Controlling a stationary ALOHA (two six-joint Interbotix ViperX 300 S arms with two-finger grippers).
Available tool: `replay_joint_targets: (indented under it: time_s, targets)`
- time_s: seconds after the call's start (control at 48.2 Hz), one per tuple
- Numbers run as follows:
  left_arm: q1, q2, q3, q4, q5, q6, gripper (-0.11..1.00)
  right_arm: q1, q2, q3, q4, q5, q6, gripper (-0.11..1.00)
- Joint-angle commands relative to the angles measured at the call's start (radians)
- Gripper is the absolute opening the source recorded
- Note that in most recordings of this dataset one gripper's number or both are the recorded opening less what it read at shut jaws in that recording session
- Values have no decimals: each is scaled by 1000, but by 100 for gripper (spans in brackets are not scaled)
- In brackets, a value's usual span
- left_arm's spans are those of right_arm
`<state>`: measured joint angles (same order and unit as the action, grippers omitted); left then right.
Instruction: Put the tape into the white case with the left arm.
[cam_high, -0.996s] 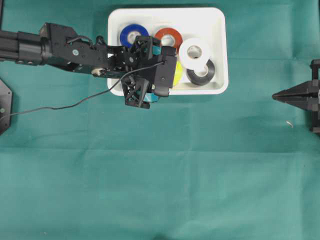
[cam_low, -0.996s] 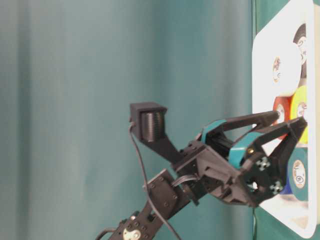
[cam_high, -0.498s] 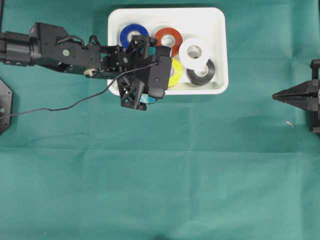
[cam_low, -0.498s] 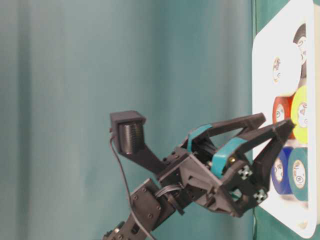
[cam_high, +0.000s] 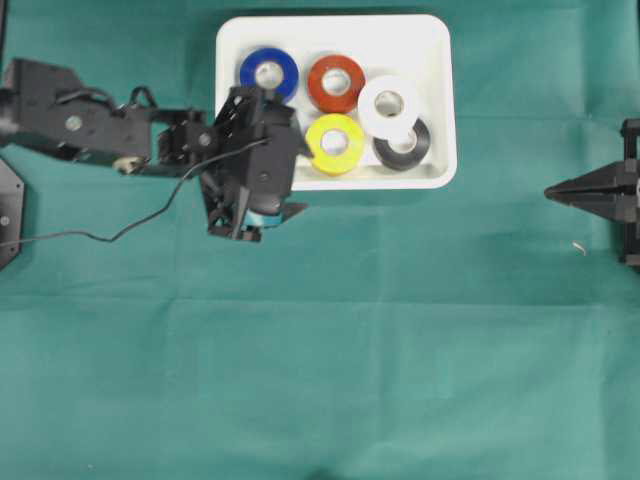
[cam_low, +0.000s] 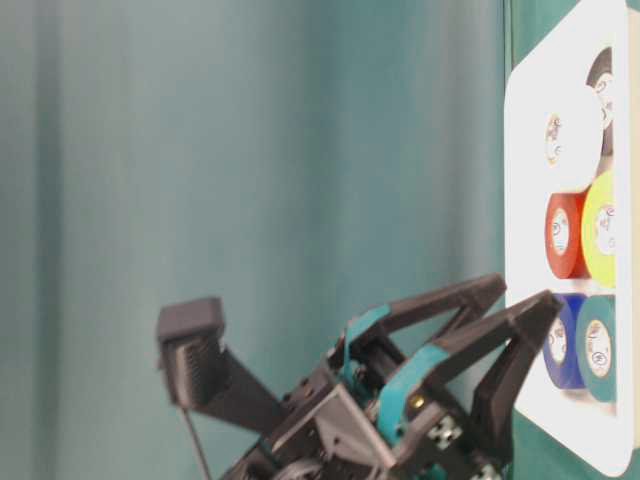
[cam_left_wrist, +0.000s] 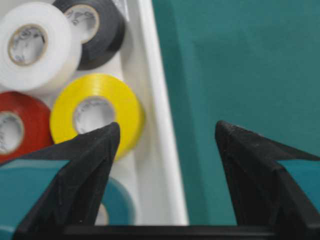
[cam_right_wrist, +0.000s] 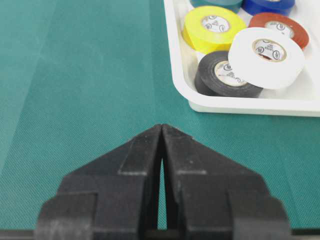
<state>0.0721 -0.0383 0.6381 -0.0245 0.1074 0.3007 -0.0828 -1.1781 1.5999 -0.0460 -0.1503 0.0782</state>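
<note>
The white case (cam_high: 437, 60) sits at the top middle of the green cloth. A teal tape (cam_left_wrist: 115, 202) lies flat in its corner beside the blue roll; it also shows in the table-level view as the teal tape (cam_low: 598, 347). From overhead my left arm hides it. My left gripper (cam_high: 300, 180) is open and empty. In the left wrist view the gripper (cam_left_wrist: 168, 127) straddles the case's rim (cam_left_wrist: 160, 125), one finger above the rolls and one over cloth. My right gripper (cam_high: 548, 191) rests shut at the right edge, holding nothing.
Other rolls lie in the case: blue (cam_high: 268, 72), red (cam_high: 336, 83), yellow (cam_high: 335, 143), and white (cam_high: 389, 102) leaning on black (cam_high: 405, 145). A thin black cable (cam_high: 130, 225) trails from the left arm across the cloth.
My left arm has pulled back to the left and lifted off the case, uncovering the yellow roll. Its jaws stay apart with nothing between them. The right arm has not moved.
</note>
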Motion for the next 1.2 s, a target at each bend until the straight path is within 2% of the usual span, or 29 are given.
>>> replay_joint_targets:
  time_s: [0.0, 0.228, 0.394, 0.726, 1.183]
  targets:
    - [-17, -61, 18, -3, -20, -46, 76, -2, 6, -11, -3, -11, 2, -9]
    - [-55, -130, 94, -3, -55, -156, 76, -2, 5, -11, -3, -11, 2, -9]
    - [-86, -175, 138, -3, -101, -202, 76, -2, 6, -11, -3, -11, 2, -9]
    - [-106, -256, 238, -3, -127, -230, 76, -2, 6, -11, -3, -9, 2, -9]
    - [-107, -382, 413, -3, -245, -227, 76, -2, 6, -11, -3, -11, 0, -9]
